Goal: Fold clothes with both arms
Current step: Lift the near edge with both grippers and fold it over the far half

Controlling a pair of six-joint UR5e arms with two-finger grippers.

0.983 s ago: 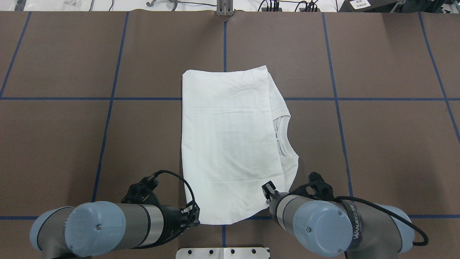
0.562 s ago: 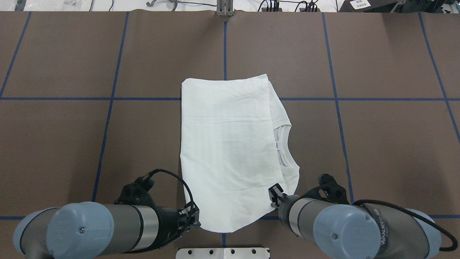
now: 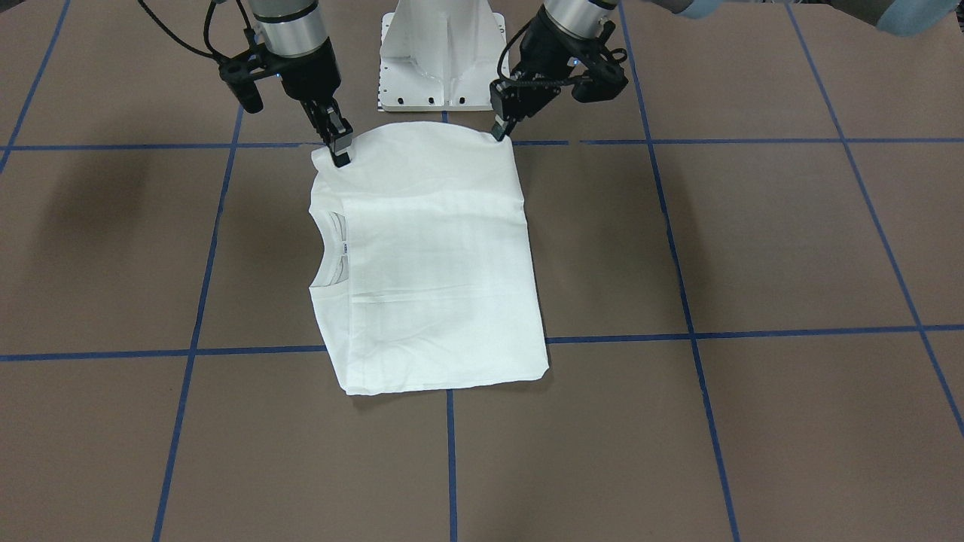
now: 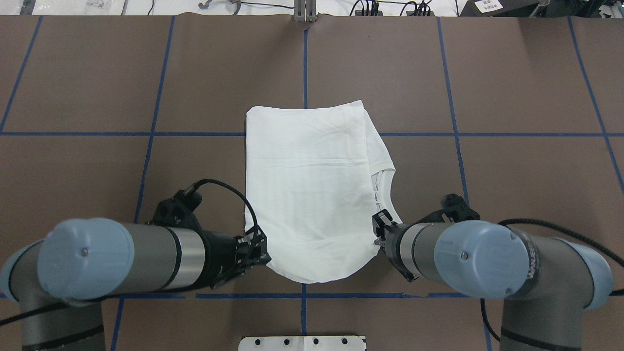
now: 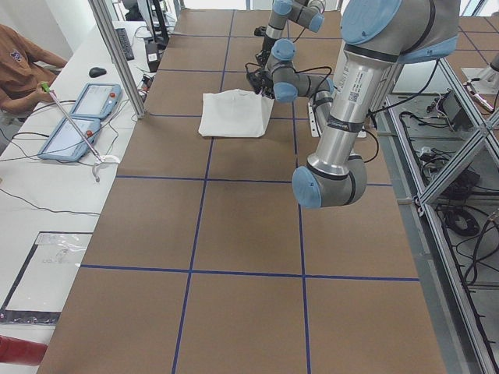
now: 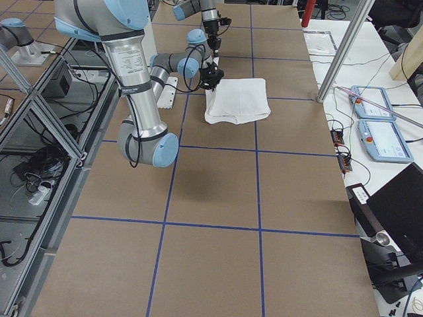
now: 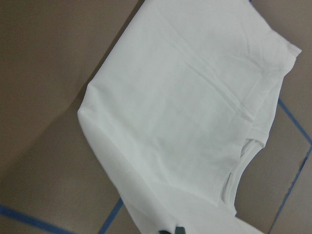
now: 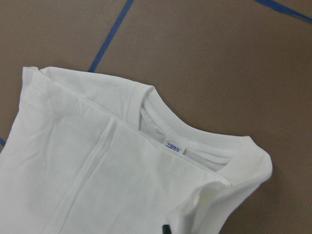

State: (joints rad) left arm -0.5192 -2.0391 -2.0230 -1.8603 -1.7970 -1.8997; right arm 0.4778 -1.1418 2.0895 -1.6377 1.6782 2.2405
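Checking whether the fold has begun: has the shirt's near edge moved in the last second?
Yes. The T-shirt's near edge overlapped the blue tape line before; now it lies beyond it, away from the robot.

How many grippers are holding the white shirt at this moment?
2. The left gripper pinches the robot-side edge of the shirt at the corner away from the collar. The right gripper pinches the same edge at the collar-side corner.

Readable text, one item: white lettering, approx. "WANJEED", on black strap [image 4: 532, 261] round right arm [image 4: 487, 258], well behind the jaws of right gripper [image 3: 341, 156]. Neck tag [image 8: 174, 145] of T-shirt [image 4: 307, 185], just ahead of those jaws: blue print, illegible.
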